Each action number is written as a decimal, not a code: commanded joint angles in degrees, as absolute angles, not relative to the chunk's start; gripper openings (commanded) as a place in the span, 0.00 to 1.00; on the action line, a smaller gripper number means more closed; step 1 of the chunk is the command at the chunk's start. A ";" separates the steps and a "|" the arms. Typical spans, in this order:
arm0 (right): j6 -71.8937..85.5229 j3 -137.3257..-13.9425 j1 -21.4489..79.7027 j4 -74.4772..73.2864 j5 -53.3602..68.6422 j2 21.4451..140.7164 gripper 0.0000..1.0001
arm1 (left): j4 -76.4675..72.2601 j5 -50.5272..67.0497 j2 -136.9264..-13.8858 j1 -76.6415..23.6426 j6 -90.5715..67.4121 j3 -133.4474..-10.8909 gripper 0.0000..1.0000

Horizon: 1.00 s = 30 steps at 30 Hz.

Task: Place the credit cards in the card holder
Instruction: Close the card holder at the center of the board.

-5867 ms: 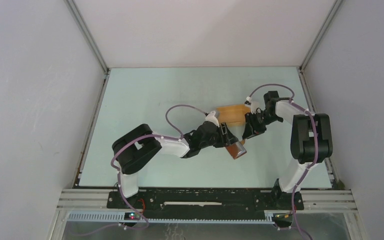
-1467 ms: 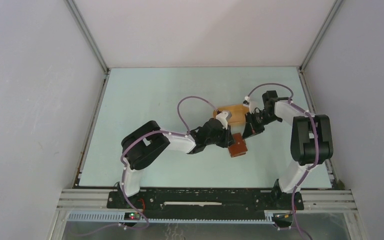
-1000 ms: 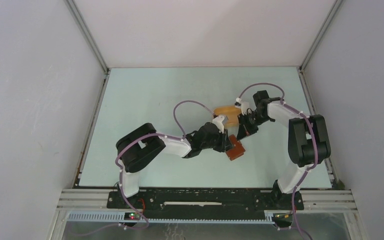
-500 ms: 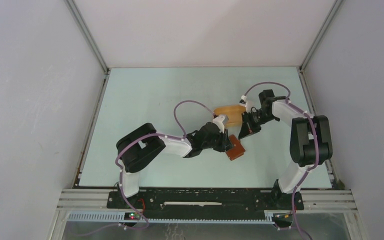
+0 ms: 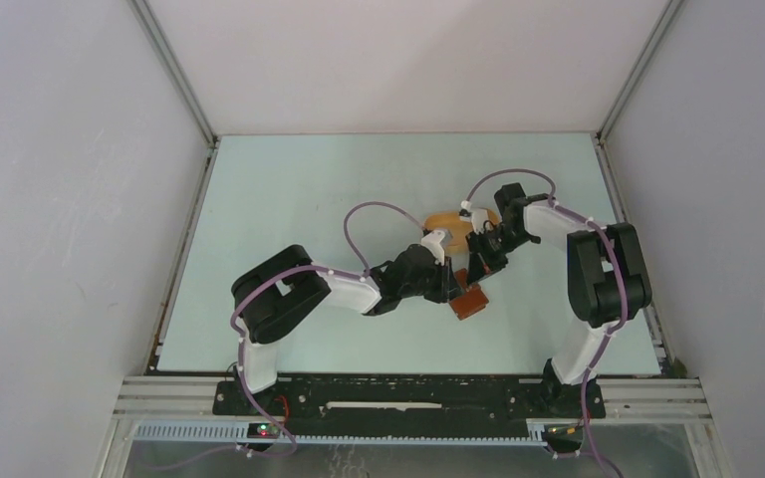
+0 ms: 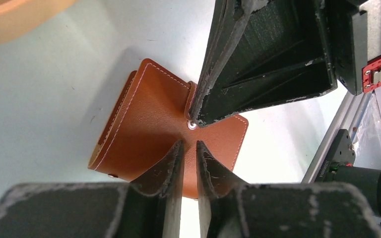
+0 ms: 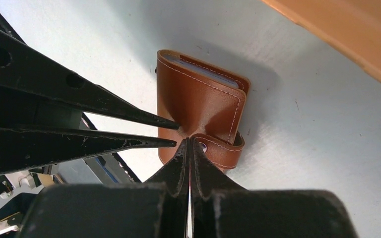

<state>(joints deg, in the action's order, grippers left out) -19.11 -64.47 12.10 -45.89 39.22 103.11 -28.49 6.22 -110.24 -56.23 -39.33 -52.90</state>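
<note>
The reddish-brown card holder [image 5: 470,302] lies folded shut on the table between both arms. In the right wrist view a thin bluish edge of the credit cards [image 7: 217,78] shows inside the card holder [image 7: 198,99]. My right gripper [image 7: 188,140] is shut, its tips resting on the strap by the snap button [image 6: 192,125]. My left gripper [image 6: 188,144] comes from the opposite side with its jaws a narrow slit apart, tips touching the leather [image 6: 149,124] and nothing between them. From above, the left gripper [image 5: 455,289] and right gripper [image 5: 473,271] meet over the holder.
An orange-yellow oval tray [image 5: 448,221] sits just behind the card holder, close to both wrists; its rim shows in the left wrist view [image 6: 10,15] and the right wrist view [image 7: 357,39]. Pale walls enclose the table on three sides.
The right arm has swung left onto the card holder's strap. The left gripper has nearly closed and stayed on the holder, which has barely shifted.
</note>
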 commanded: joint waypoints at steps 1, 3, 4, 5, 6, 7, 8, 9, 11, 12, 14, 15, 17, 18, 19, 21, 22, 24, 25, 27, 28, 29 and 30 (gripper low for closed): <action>-18.59 -65.13 13.27 -46.73 39.74 103.03 0.00 | -25.75 5.75 -111.22 -55.77 -39.70 -50.32 0.20; -18.78 -65.19 13.40 -47.04 39.93 103.04 0.00 | -25.92 5.68 -111.21 -55.68 -39.88 -50.09 0.20; -18.76 -65.09 13.51 -47.18 40.05 103.02 0.00 | -26.09 5.57 -111.18 -55.64 -39.98 -49.91 0.20; -18.85 -65.05 13.60 -47.12 40.07 103.05 0.00 | -26.32 5.60 -111.11 -55.64 -40.07 -49.78 0.20; -18.82 -65.07 13.62 -47.11 40.20 103.10 0.00 | -26.41 5.64 -111.08 -55.57 -40.13 -49.75 0.19; -18.74 -65.04 13.74 -47.09 40.37 103.12 0.00 | -26.49 5.68 -111.09 -55.55 -40.18 -49.75 0.19; -18.68 -65.08 13.98 -47.01 40.38 103.02 0.00 | -26.57 5.69 -111.12 -55.55 -40.21 -49.70 0.19; -18.64 -65.09 14.24 -47.06 40.34 102.97 0.00 | -26.56 5.63 -111.15 -55.55 -40.25 -49.66 0.19; -18.63 -65.10 14.84 -47.28 40.19 102.84 0.00 | -26.60 5.41 -111.11 -55.55 -40.33 -49.57 0.18; -18.70 -65.10 14.99 -47.46 39.91 102.83 0.00 | -26.62 5.37 -111.07 -55.48 -40.38 -49.46 0.18; -18.81 -64.93 15.12 -47.67 39.35 103.10 0.00 | -26.67 5.16 -110.96 -55.46 -40.47 -49.23 0.18; -18.73 -64.79 15.12 -47.63 38.81 103.38 0.00 | -26.78 5.03 -110.86 -55.46 -40.51 -49.11 0.18; -18.63 -64.62 15.16 -47.97 37.87 103.94 0.00 | -26.84 4.93 -110.74 -55.37 -40.60 -48.87 0.17; -18.57 -64.48 15.17 -47.85 37.24 103.97 0.00 | -26.93 4.92 -110.61 -55.37 -40.61 -48.87 0.17; -18.43 -64.34 15.12 -47.66 36.66 104.12 0.00 | -26.98 4.86 -110.55 -55.37 -40.61 -48.78 0.17; -18.05 -64.19 15.05 -47.18 35.42 104.31 0.00 | -27.11 4.92 -110.51 -55.37 -40.65 -48.69 0.17; -17.79 -64.18 15.03 -46.92 34.92 104.60 0.00 | -27.22 4.99 -110.53 -55.38 -40.69 -48.69 0.17; -17.47 -64.24 14.96 -46.60 33.96 105.12 0.00 | -27.40 5.10 -110.41 -55.37 -40.69 -48.63 0.17; -17.30 -64.25 14.90 -46.52 33.56 105.38 0.00 | -27.42 5.10 -110.37 -55.37 -40.69 -48.56 0.17; -17.14 -64.21 14.50 -46.70 33.31 105.89 0.00 | -27.53 4.96 -110.25 -55.31 -40.70 -48.27 0.17; -17.18 -64.14 14.15 -46.76 33.70 106.03 0.00 | -27.70 4.93 -110.15 -55.29 -40.77 -48.20 0.17; -17.11 -63.97 14.12 -46.76 33.96 106.08 0.00 | -27.95 4.97 -110.19 -55.28 -40.78 -48.09 0.17; -17.09 -63.83 14.26 -46.78 33.96 106.13 0.00 | -28.00 5.13 -110.17 -55.28 -40.78 -48.15 0.17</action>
